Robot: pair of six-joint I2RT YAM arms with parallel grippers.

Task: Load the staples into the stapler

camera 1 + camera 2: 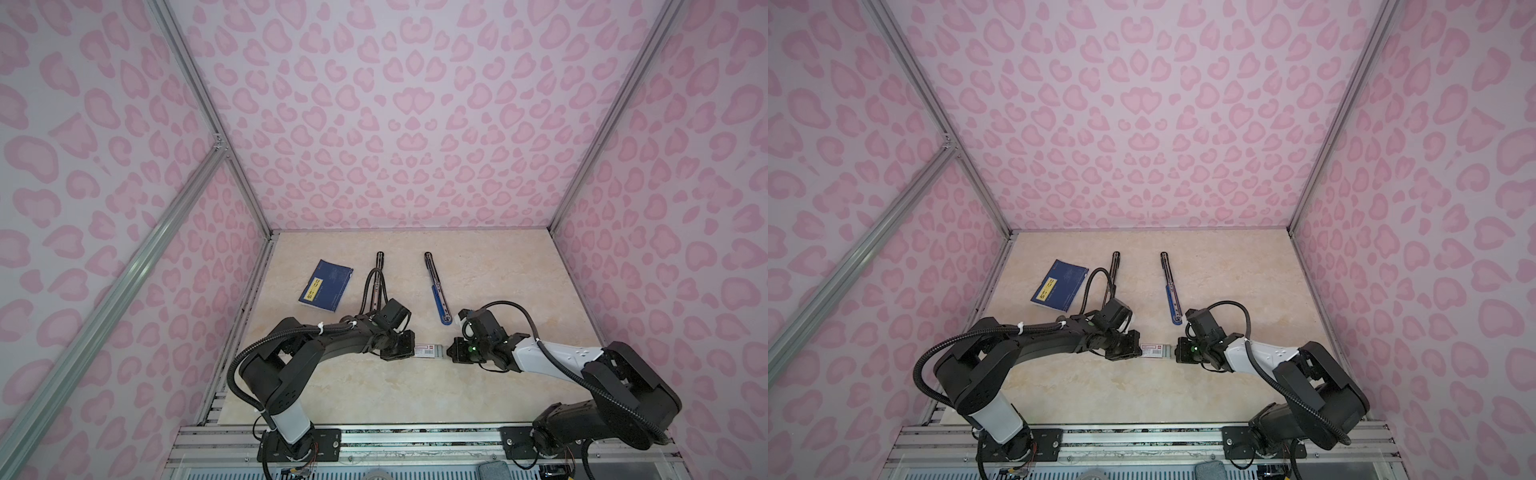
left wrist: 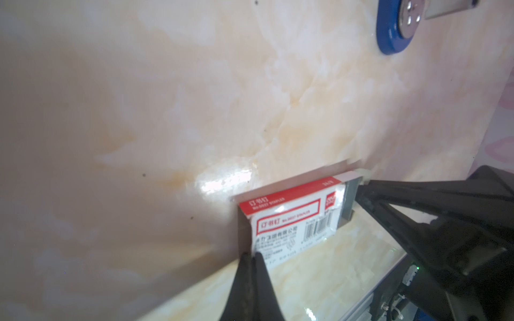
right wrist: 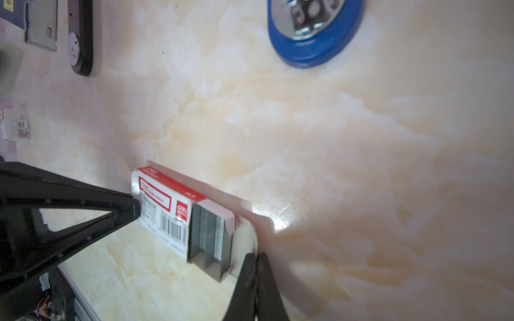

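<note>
**Box (image 1: 429,351) pinched at both ends**

The left gripper (image 2: 251,257), at the box's 9 o'clock, is clamped on its closed end; the right gripper (image 3: 256,257), at 3 o'clock, pinches the open end's flap. The staples (image 3: 210,236) sit inside that end. The blue stapler (image 1: 440,301) lies at 12 o'clock.

The staple box (image 1: 428,351) is at the front middle of the table (image 1: 374,399). The left gripper (image 1: 413,352) pinches its left end and the right gripper (image 1: 449,351) its right end, where the staples (image 3: 211,236) lie inside. Behind the box, slightly right, lies the right-hand stapler (image 1: 437,291). Behind it to the left lies the left-hand stapler (image 1: 380,262), and farther left the booklet (image 1: 326,284).
</note>
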